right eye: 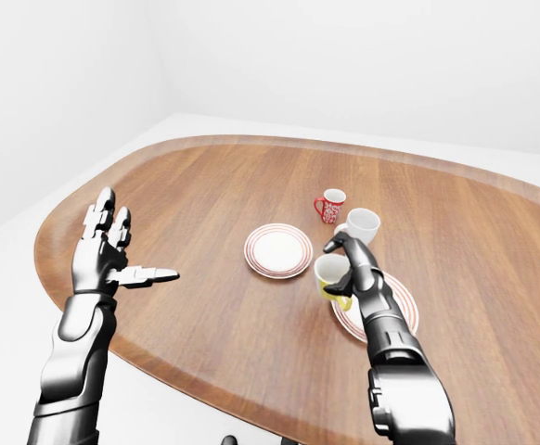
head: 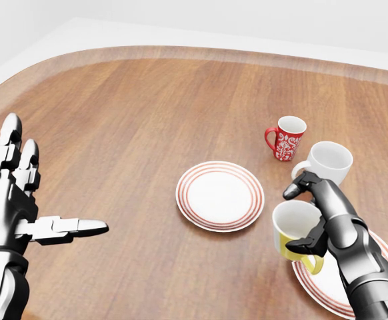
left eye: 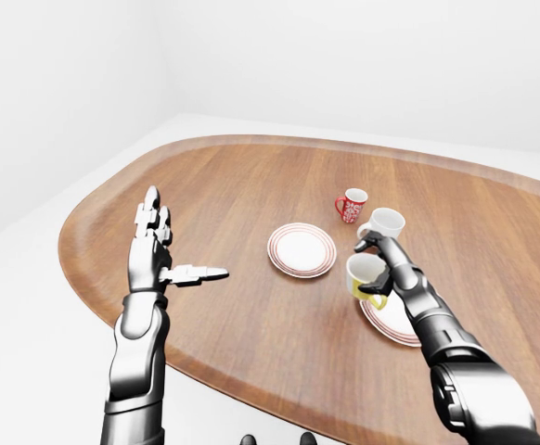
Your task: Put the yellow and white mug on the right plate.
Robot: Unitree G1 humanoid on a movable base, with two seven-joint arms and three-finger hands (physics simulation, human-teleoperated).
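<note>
The right plate point(head: 322, 288) is largely hidden behind the right hand point(head: 324, 220) and yellow and white mug point(head: 294, 233), and cropped by the head view's bottom edge.

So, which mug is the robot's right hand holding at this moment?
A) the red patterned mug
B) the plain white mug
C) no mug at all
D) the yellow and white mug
D: in the head view the right hand has its fingers closed round the yellow and white mug, at the left edge of the right plate, while the red mug and the white mug stand untouched on the table.
</note>
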